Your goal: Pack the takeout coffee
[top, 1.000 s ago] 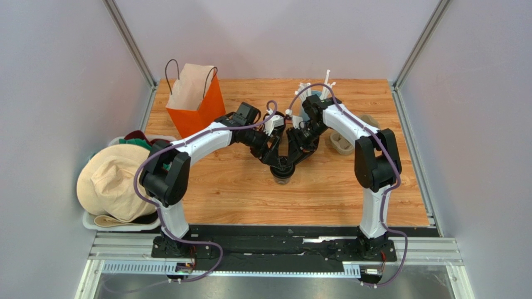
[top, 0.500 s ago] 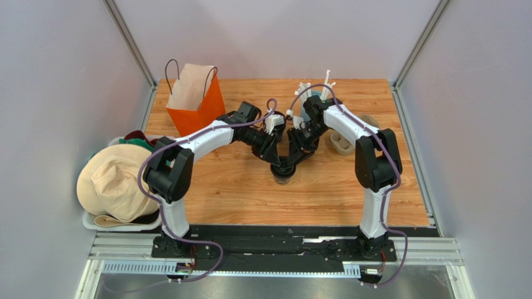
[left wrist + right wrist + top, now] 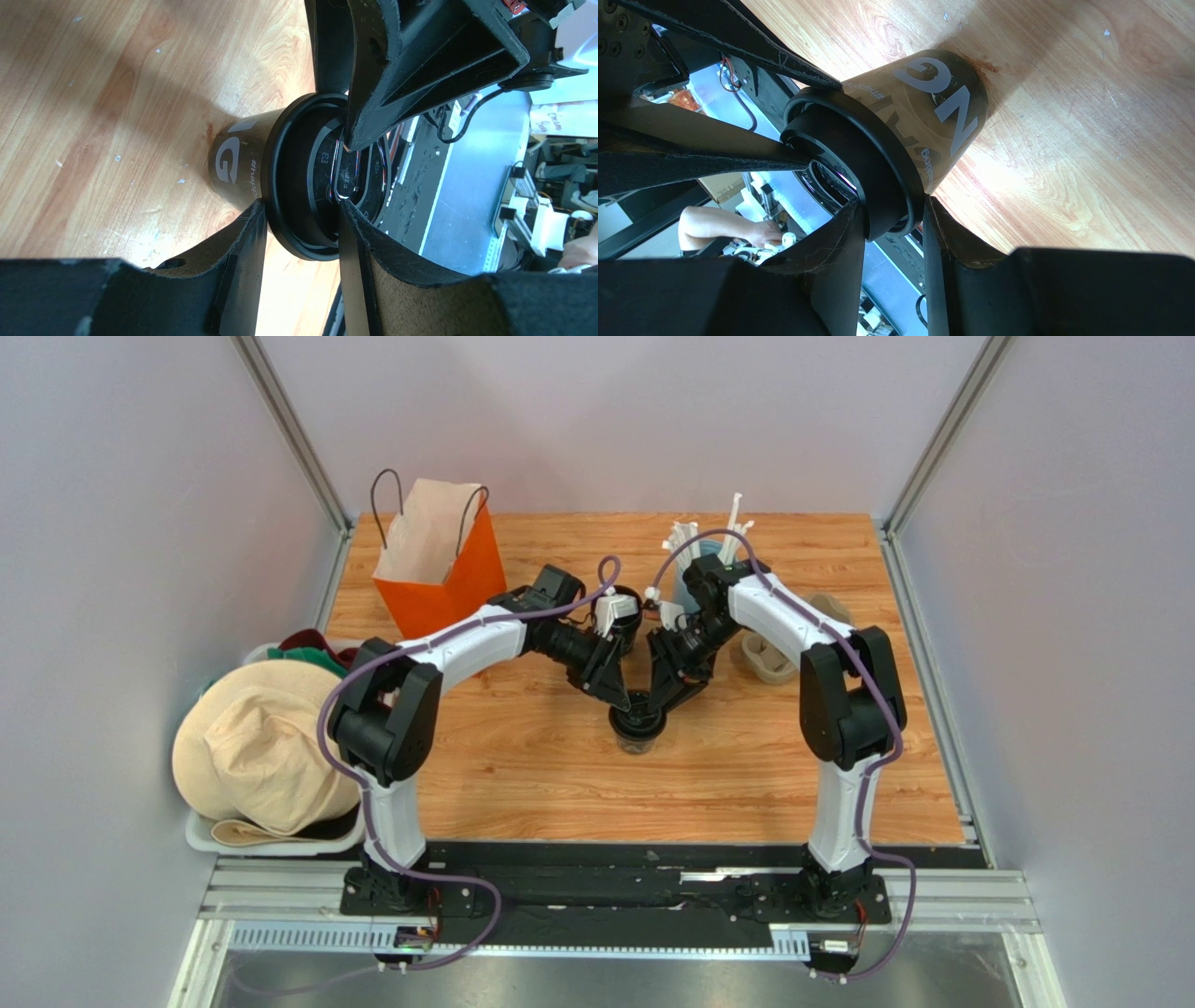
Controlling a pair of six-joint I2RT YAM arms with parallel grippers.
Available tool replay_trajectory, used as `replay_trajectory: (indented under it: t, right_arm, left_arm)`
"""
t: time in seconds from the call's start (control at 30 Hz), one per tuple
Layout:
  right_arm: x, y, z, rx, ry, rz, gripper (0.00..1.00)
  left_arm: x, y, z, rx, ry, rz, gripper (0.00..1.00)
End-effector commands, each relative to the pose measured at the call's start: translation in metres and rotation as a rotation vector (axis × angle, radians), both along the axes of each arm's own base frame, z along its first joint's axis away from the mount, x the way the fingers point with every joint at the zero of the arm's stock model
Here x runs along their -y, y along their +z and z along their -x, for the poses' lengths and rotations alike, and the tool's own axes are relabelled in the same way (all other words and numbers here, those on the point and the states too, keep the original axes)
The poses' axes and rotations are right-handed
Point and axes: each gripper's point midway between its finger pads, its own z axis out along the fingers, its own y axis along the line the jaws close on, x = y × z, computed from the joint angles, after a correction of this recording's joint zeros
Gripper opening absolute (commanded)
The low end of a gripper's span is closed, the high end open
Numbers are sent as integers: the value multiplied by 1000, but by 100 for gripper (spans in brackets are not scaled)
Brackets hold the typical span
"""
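The takeout coffee (image 3: 636,724), a dark cup with white letters and a black lid, stands upright on the wooden table (image 3: 533,756) at its middle. My left gripper (image 3: 623,697) comes in from the left and my right gripper (image 3: 654,696) from the right, and they meet over the lid. In the left wrist view the cup (image 3: 242,164) carries the lid (image 3: 309,189), and the left gripper (image 3: 302,218) pinches the lid's rim, one finger under it and one on top. In the right wrist view the right gripper (image 3: 892,218) pinches the lid (image 3: 857,168) on the cup (image 3: 934,115) the same way.
An orange paper bag (image 3: 439,560) stands open at the back left. A pale blue cup of white straws (image 3: 697,557) is behind the right arm. A moulded cardboard cup tray (image 3: 769,658) lies at the right. A bin with a hat (image 3: 260,749) sits off the left edge.
The left arm's elbow has shifted slightly up and to the right. Both grippers stay on the lid and the cup has not moved.
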Motion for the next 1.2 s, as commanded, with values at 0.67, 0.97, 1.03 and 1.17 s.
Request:
replay_trajectory:
  t: [0.67,0.97,1.03,1.17]
  right_arm:
    - [9,-15,-5,93,17,64,5]
    - [8,-17,-6,94,19,70,5]
    - [9,-18,-6,96,20,72,5]
    - [9,-18,-7,101,18,74,5]
  left_arm:
    - [-5,19,-23,218,-29,-72,47]
    - [-15,54,-23,271,-32,-4,56]
    - [-18,50,-21,255,-28,-13,56]
    - [-23,38,-14,220,-37,-34,56]
